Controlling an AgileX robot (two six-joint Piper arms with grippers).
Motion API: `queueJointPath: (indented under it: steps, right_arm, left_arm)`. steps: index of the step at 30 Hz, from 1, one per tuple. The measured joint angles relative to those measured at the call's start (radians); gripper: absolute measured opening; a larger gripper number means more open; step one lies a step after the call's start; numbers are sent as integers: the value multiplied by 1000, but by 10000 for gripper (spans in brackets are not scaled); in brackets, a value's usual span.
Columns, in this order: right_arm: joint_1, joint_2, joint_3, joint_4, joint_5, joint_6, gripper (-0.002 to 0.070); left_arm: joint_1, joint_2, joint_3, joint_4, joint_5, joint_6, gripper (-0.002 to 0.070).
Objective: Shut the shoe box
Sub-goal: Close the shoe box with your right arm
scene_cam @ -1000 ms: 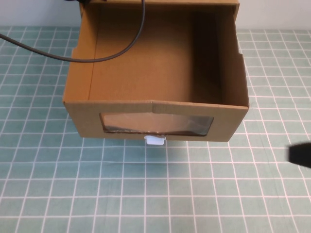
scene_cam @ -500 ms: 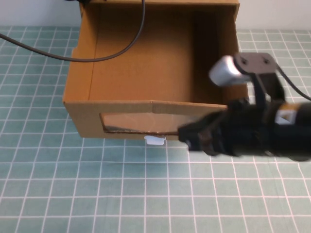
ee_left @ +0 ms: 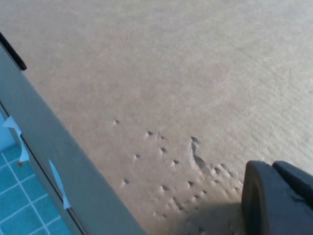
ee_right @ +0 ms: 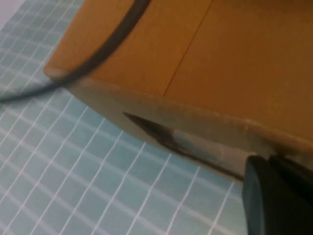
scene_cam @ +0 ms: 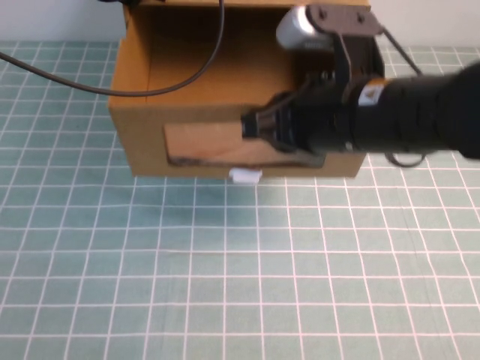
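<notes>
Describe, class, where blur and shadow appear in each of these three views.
High view: right gripper motion-blurred against the shoe box. Left wrist view: left gripper a dark soft-edged shape, shadowing dimpled cardboard. Right wrist view: the box soft, its window dark-edged.

right end effector (scene_cam: 255,127) blurred, hiding shoe box (scene_cam: 142,142) window's right part, left end effector (ee_left: 279,196) cropped
</notes>
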Motion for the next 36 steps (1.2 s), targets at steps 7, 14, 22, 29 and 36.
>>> queueJointPath:
  steps: [7, 14, 22, 29, 36]
  right_arm:
    - [-71, 91, -131, -4, -4, -14, -11]
    - [-118, 196, -282, 0, 37, -37, -11]
    - [-160, 320, -439, 4, 59, -39, -11]
    - [-182, 396, -520, 10, 76, -43, -11]
    - [-194, 453, -563, 10, 90, -43, -11]
  left_arm:
    - [0, 0, -1, 0, 4, 0, -5]
    - [0, 0, -1, 0, 4, 0, -5]
    - [0, 0, -2, 0, 8, -2, -5]
    - [0, 0, -3, 0, 13, -4, -5]
    - [0, 0, -5, 0, 16, -4, -5]
